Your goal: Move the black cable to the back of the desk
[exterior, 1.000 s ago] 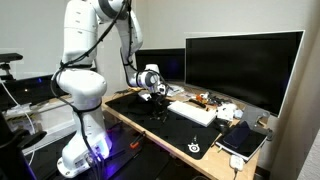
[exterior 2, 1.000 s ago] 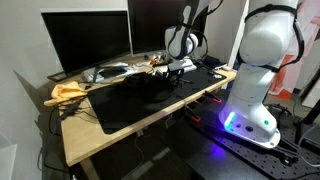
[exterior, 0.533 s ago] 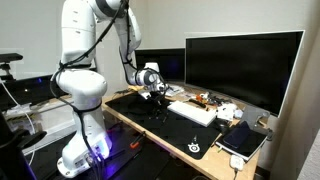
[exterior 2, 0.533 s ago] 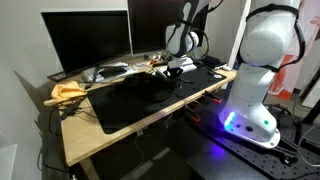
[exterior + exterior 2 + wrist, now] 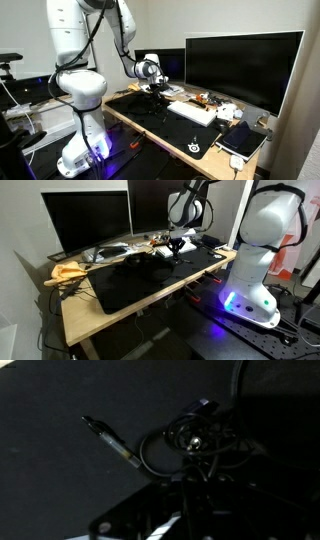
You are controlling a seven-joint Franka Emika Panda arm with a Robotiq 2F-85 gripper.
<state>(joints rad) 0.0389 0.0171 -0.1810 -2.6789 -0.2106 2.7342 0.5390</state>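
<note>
Landmark for this entry: the white keyboard (image 5: 192, 112), lying on the desk (image 5: 78, 320) in front of the big monitor (image 5: 240, 65).

- My gripper (image 5: 155, 90) hangs above the desk, off the end of the keyboard that faces the robot's base, fingers pointing down. It shows in both exterior views (image 5: 175, 242), clear of the keyboard.
- Jaw state: in the wrist view the gripper (image 5: 192, 485) reads as dark shapes at the lower edge. The fingers look drawn in close, with a few strands running up between them. I log it as closed on those strands. The picture is very dark, so I can't judge the exact gap.
- The black cable (image 5: 190, 440) is a small tangle of loops right under the fingers, on the same side of the keyboard as the gripper and over the black desk mat (image 5: 172, 128). One loop bulges out to the side.
- A pen lies beside the tangle, aslant.
- In an exterior view the cable (image 5: 172, 248) is only a dark knot just below the fingertips. I can't tell whether its lowest loops touch the mat.
- A yellow cloth (image 5: 68, 272) lies well away from the gripper, on the gripper's side of the keyboard.
</note>
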